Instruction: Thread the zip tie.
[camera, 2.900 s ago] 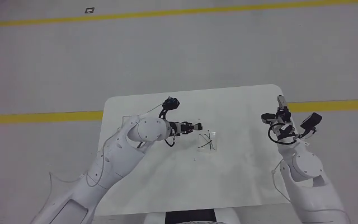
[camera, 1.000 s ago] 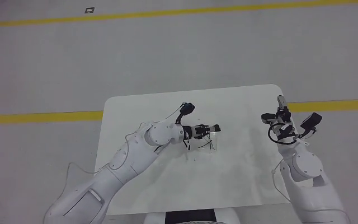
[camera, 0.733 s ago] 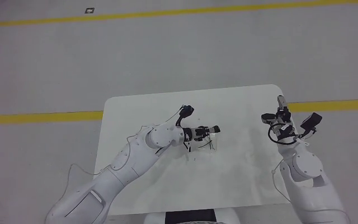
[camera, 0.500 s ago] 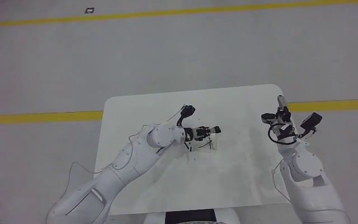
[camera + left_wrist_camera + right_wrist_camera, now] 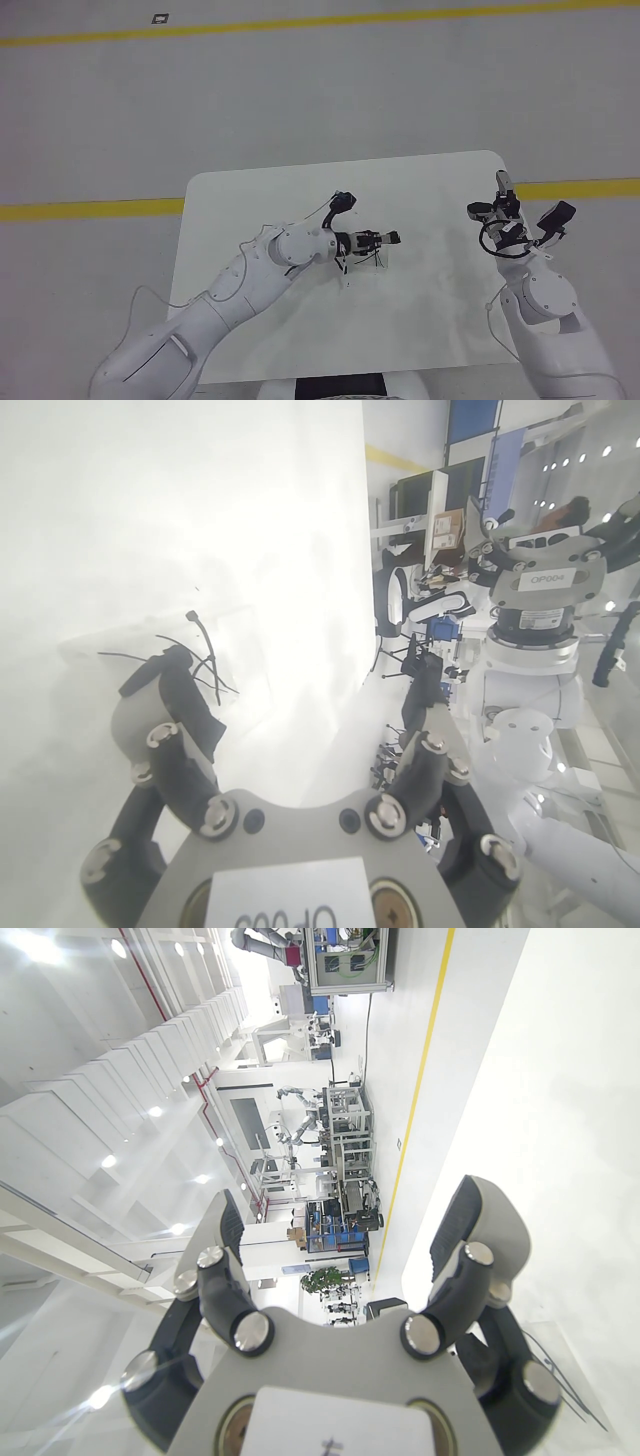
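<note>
**Top view.** Near the middle of the frame, on the white table (image 5: 250, 195), a small tangle of black zip ties (image 5: 368, 260) inside a seemingly shallow clear tray (image 5: 388, 262). Directly over the tangle, the left gripper (image 5: 386, 238), pointing toward the frame's right. At the right edge of the frame, well apart from the ties, the right gripper (image 5: 501, 190), beside the table's corner. Too small here to judge either pair of jaws. Part of the tangle covered by the left gripper.

**Left wrist view.** Left gripper (image 5: 295, 667) spread wide, nothing between the pads. Just beyond the finger (image 5: 170, 680) at centre left, the zip ties (image 5: 212, 662), crossing one another, with one square head (image 5: 191, 616) tilted up above the rest. Contact between that finger and a strand: impossible to tell. Walls of the clear tray (image 5: 235, 612) faint against the bright table, hard to trace.

**Right wrist view.** Right gripper (image 5: 347, 1203) released as well, holding nothing, aimed along the table (image 5: 575, 1078) edge toward the hall floor. At the lower right corner, thin dark strands (image 5: 575, 1393), probably the same ties, cut off by the gripper body and the frame.

**Progress, as a judgement.** Barely begun: no tie singled out, none gripped, no tail fed through a head. Left to do: separate one tie from the tangle, lift it, bring in the second gripper, pass the tip through the head's slot.
</note>
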Tool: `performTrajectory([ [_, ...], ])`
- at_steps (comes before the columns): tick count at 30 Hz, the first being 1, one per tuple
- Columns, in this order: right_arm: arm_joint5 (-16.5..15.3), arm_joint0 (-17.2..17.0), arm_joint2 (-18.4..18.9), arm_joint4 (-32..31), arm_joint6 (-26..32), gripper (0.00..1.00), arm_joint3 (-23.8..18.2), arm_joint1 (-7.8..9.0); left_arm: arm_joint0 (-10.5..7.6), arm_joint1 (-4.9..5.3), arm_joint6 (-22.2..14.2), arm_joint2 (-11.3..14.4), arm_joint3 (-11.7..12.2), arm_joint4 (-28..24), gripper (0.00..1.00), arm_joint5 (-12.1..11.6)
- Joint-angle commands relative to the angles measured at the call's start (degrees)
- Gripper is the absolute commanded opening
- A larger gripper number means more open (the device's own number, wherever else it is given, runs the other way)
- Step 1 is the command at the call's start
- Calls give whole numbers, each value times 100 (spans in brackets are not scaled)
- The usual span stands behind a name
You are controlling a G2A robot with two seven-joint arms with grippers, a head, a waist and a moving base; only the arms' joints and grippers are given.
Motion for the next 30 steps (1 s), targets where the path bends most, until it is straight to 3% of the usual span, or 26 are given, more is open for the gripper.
performTrajectory([
  [1,0,0,0,0,0,100,0,0,-47,-38,14,45,114,9,85,-17],
  [2,0,0,0,0,0,100,0,0,-69,-54,16,65,162,20,86,-26],
  [5,0,0,0,0,0,100,0,0,-124,-106,41,130,273,64,66,-49],
  [11,0,0,0,0,0,100,0,0,-227,-186,167,275,399,381,47,13],
  [18,0,0,0,0,0,100,0,0,-297,-250,248,334,465,555,43,216],
  [30,0,0,0,0,0,100,0,0,-380,-309,90,461,471,959,36,575],
])
